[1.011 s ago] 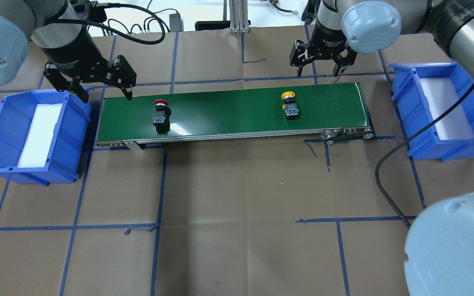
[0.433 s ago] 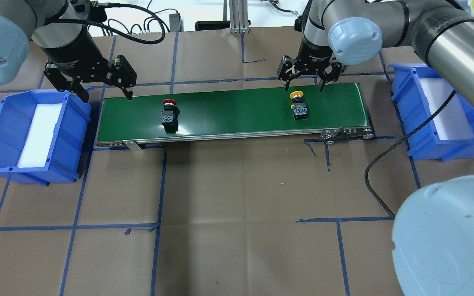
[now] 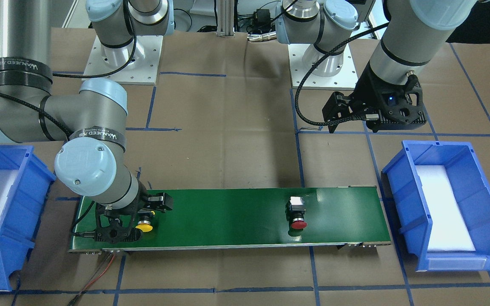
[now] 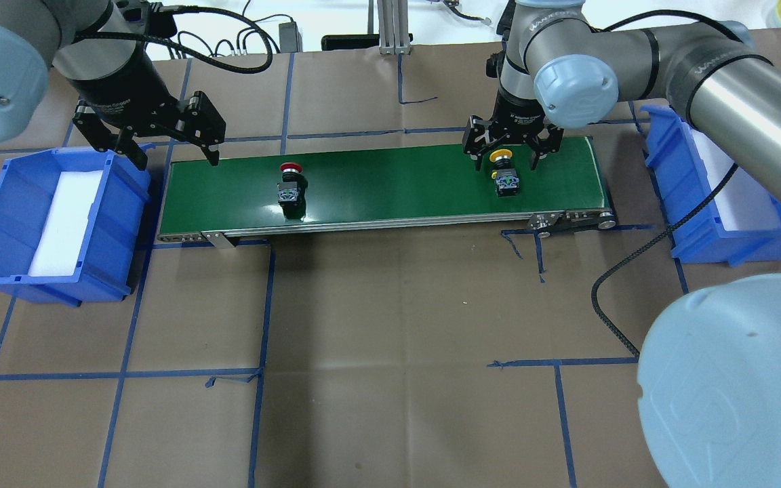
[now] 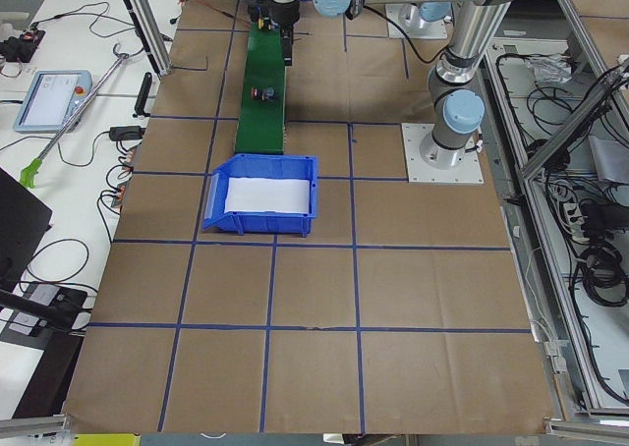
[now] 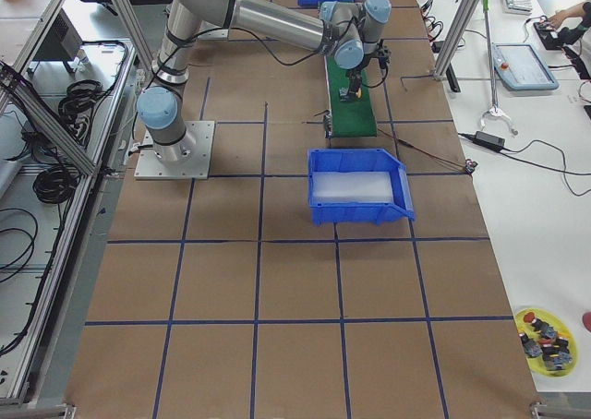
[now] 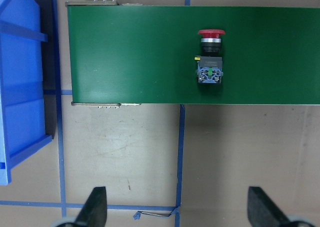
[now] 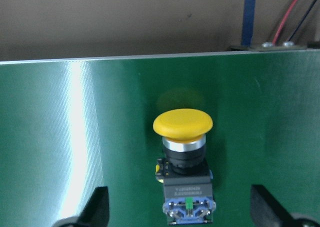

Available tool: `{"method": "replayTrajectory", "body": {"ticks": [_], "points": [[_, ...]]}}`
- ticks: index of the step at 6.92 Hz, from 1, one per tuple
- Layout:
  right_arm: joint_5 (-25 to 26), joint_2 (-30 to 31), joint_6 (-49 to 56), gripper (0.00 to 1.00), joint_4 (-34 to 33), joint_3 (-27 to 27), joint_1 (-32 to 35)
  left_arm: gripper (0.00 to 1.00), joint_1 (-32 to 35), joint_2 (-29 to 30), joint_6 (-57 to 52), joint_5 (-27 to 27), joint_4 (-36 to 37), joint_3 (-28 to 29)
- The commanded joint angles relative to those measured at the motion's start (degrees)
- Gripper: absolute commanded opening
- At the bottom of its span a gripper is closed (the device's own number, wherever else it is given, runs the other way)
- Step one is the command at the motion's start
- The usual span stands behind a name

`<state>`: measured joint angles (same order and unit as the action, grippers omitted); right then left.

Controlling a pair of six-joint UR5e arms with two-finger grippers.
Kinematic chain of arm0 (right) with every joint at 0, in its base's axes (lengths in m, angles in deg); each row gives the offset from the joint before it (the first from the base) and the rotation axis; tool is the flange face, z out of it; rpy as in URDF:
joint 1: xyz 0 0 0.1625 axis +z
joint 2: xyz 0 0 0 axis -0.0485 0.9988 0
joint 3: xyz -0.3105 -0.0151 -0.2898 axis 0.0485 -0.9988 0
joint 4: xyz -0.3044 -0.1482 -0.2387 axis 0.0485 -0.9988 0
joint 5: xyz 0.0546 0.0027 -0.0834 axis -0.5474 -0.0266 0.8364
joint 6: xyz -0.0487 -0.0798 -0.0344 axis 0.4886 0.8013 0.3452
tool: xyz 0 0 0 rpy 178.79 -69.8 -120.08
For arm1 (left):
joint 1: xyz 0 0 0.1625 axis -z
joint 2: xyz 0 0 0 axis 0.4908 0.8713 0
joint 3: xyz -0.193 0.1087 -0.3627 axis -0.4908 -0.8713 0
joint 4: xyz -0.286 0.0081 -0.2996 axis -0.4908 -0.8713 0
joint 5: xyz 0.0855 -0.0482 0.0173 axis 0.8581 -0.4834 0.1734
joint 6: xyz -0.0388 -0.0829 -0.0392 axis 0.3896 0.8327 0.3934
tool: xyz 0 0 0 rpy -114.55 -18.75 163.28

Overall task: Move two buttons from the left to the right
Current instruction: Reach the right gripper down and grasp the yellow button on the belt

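While right pincer (image 4: pixel 506 163) gapes, strap (image 3: pixel 20 66): "WANJEED".

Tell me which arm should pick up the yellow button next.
Right. The right gripper is open and straddles the yellow button near the right end of the belt; the left gripper hangs open by its left end.

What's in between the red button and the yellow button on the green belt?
Nothing. In the overhead view, only bare green belt stretches between the red button and the yellow button.
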<state>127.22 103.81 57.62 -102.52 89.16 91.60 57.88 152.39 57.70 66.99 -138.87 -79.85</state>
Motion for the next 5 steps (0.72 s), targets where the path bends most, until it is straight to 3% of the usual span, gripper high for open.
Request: {"method": "replayTrajectory", "body": {"ticks": [1, 4, 5], "points": [[1.7, -1.5, 0.2, 0.99, -2.1, 0.1, -0.2, 1.00, 0.0, 0.1, 0.0, 0.0, 0.0, 0.1], [2.1, -1.8, 0.5, 0.85, -1.6, 0.3, -0.5, 1.00, 0.0, 0.1, 0.0, 0.0, 0.0, -0.1], [2.3, -1.8, 1.5, 0.53, -1.4, 0.3, -0.8, 1.00, 0.0, 0.1, 0.0, 0.0, 0.0, -0.1]]}}
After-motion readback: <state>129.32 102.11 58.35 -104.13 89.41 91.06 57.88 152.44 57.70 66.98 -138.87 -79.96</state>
